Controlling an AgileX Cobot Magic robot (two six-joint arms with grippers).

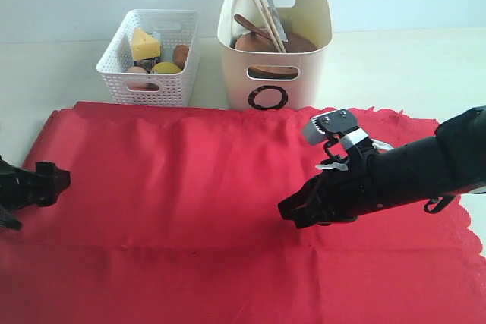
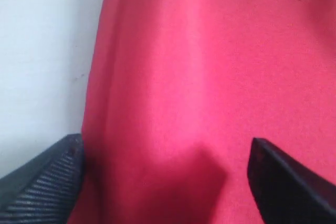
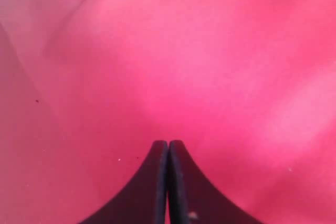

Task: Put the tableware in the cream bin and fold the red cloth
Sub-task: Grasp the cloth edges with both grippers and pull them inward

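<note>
Two tools, both at the red cloth (image 1: 190,187).

Exterior view: the tableware looks binned. Chopsticks (image 1: 258,5), wooden spoon (image 1: 250,26), what looks like the knife (image 1: 276,26) and the brown plate (image 1: 300,42) are in the cream bin (image 1: 304,73), toward the far edge of the table (image 1: 395,66), next to the white basket (image 1: 121,73) of food. Cup and bowl aren't visible, presumably deeper inside. The cloth lies flat over the table's near part, its scalloped far edge just in front of the bins, so I'd say folding is what's left. Left tool (image 1: 55,181) sits at the cloth's left edge. Right tool (image 1: 292,214) is over its middle-right.

Left wrist view: fingers (image 2: 47,187) are spread wide with nothing between them, straddling the cloth's edge where it meets bare table. Reads as lined up to pinch that edge.

Right wrist view: jaws are pressed together and empty, tips low on the fabric. Can't tell if they touch. Probably pinning or smoothing the cloth for the left-side pickup.
</note>
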